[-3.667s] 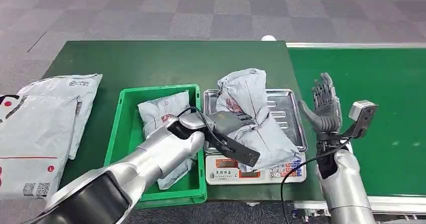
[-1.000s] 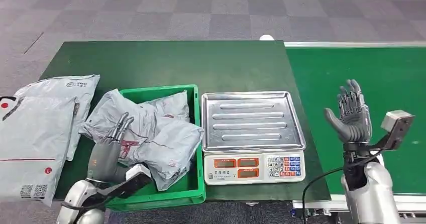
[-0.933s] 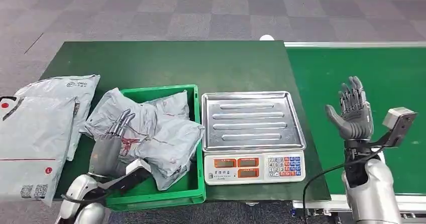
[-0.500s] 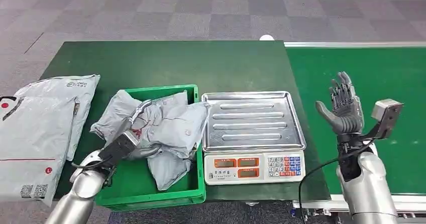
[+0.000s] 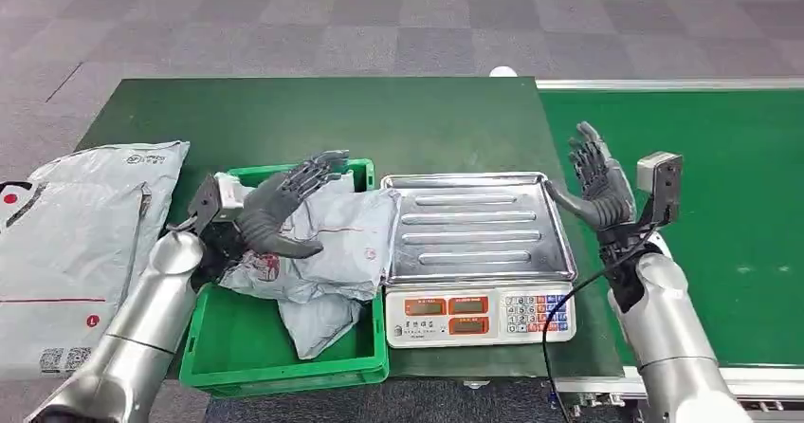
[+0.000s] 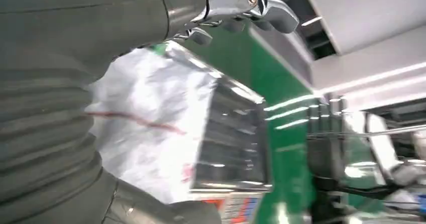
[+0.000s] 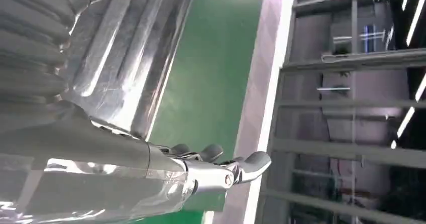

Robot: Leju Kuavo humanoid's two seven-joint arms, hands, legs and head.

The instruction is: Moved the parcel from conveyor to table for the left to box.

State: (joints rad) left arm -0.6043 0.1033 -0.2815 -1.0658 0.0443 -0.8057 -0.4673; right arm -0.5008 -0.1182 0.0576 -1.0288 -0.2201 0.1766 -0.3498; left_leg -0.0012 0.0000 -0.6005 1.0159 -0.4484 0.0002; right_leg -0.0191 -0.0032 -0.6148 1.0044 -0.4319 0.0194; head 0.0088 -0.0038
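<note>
Crinkled plastic parcel [image 5: 332, 238], ribbed metal tray [image 5: 474, 224]

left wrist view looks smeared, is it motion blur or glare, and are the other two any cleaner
Left wrist view: motion blur smears the grey parcel and scale tray. Head view: sharp, evenly lit, soft sheen on the tray. Right wrist view: fairly sharp, with ceiling lights streaking and glare on the tray.

No text legible. Flat bag [image 5: 76, 243] at table's left edge has red line, round red mark, QR-type squares, small logo: too small to read. Scale [image 5: 479, 316] displays unreadable.
</note>
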